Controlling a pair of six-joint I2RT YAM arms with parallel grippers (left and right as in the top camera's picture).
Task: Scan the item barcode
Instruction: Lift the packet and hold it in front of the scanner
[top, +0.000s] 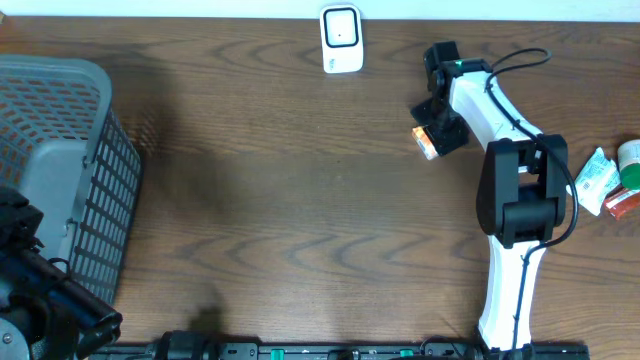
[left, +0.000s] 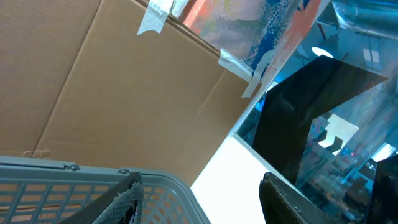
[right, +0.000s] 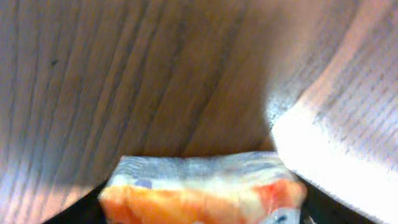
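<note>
An orange and white packet (top: 426, 140), the item, shows under my right gripper (top: 438, 130) toward the back right of the wooden table (top: 300, 200). In the right wrist view the packet (right: 199, 183) fills the gap between the dark fingers of the right gripper (right: 202, 208), which is closing on it just above the wood. A white barcode scanner (top: 341, 40) stands at the back edge, to the left of that gripper. My left gripper (left: 202, 199) hangs open and empty over the grey basket (left: 68, 186), facing a cardboard wall.
The grey mesh basket (top: 60, 110) takes up the left side, with the left arm (top: 30, 290) at its front corner. At the far right edge lie a green and white packet (top: 597, 178), a green-lidded tub (top: 631, 157) and a red packet (top: 622, 203).
</note>
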